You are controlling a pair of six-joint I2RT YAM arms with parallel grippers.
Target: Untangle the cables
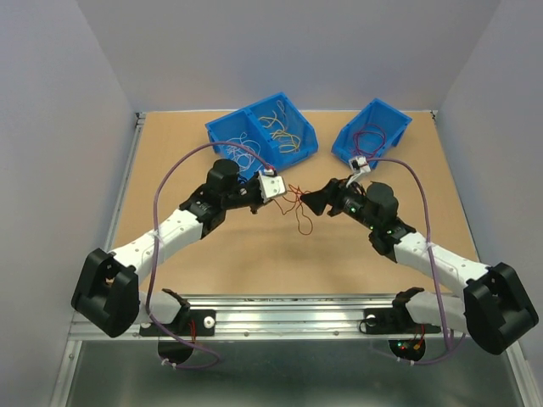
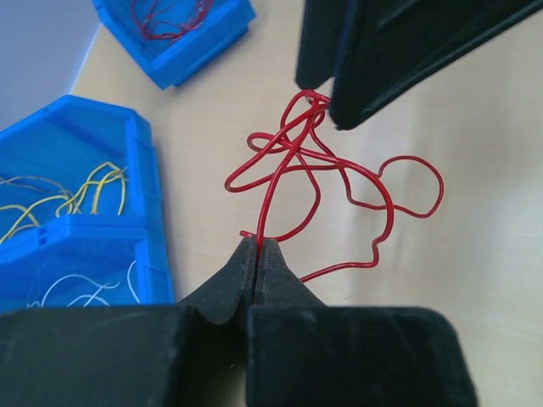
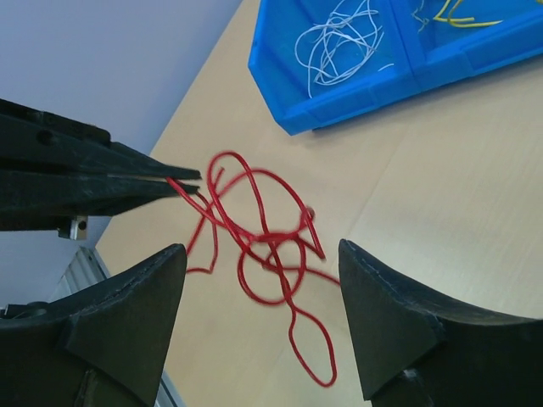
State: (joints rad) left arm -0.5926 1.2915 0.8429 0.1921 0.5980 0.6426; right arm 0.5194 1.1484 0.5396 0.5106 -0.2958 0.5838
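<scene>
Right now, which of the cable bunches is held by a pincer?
The red tangle between the arms, pinched by the shut left pincer. The yellow cables and white cables lie loose in the large blue bin.

No legible text, label, brand, number or sign appears in any of my three views.
</scene>
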